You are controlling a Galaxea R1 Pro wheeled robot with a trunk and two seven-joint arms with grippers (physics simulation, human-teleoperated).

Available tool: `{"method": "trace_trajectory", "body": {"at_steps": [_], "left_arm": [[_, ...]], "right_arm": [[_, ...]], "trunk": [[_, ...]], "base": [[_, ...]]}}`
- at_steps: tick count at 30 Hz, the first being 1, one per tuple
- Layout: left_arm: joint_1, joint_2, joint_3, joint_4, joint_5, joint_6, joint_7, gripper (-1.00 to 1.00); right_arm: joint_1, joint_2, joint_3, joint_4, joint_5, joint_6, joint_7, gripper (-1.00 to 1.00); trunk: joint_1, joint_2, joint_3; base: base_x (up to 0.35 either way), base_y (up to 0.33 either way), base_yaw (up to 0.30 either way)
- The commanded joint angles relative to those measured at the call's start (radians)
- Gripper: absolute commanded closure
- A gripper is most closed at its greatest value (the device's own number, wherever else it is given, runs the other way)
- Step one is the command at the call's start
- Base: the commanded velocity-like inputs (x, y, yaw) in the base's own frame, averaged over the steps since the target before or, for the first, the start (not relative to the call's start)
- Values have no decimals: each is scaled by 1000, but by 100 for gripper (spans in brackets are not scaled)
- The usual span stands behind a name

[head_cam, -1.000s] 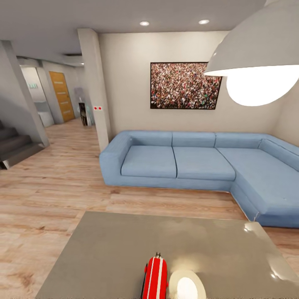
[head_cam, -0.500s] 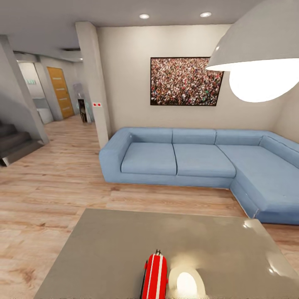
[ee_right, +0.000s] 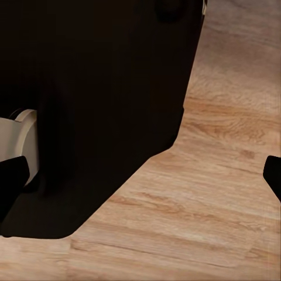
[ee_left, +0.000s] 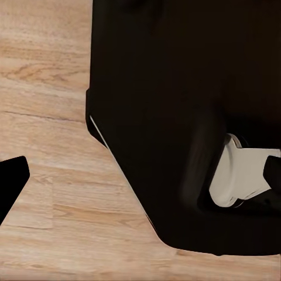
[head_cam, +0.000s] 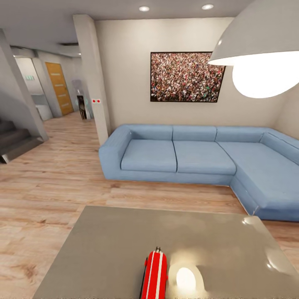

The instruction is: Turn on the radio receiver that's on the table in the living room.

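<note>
Head view: the radio [head_cam: 155,275] stands at the table's [head_cam: 104,245] near edge, narrow side up. Bring an arm up slowly toward its dial side. Both arms' jaws stand wide open.

Arms tucked low, both grippers spread wide

Both wrist cams look down along the robot's own body, so the arms hang pointing roughly 6 o'clock. The left gripper [ee_left: 142,177] has its jaws far apart, with one dark fingertip [ee_left: 12,182] at one edge of the frame and the other just poking in at the opposite edge. It's the same with the right gripper [ee_right: 142,174]: its fingertips [ee_right: 10,178] sit at opposite edges with nothing between them. Right behind each gripper is the robot's dark base [ee_left: 175,88], with a white round part [ee_left: 243,175] poking out of it, probably a wheel but I can't tell.
</note>
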Motion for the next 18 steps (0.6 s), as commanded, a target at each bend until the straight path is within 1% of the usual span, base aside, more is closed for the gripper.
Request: {"method": "trace_trajectory", "body": {"at_steps": [1, 18], "left_arm": [[0, 0, 0, 0, 0, 0, 0, -100], [0, 0, 1, 0, 0, -1, 0, -100]], "right_arm": [[0, 0, 0, 0, 0, 0, 0, -100], [0, -1, 0, 0, -1, -1, 0, -100]], "trunk": [[0, 0, -2], [0, 0, -29]], "base": [[0, 0, 0], [0, 0, 0]]}}
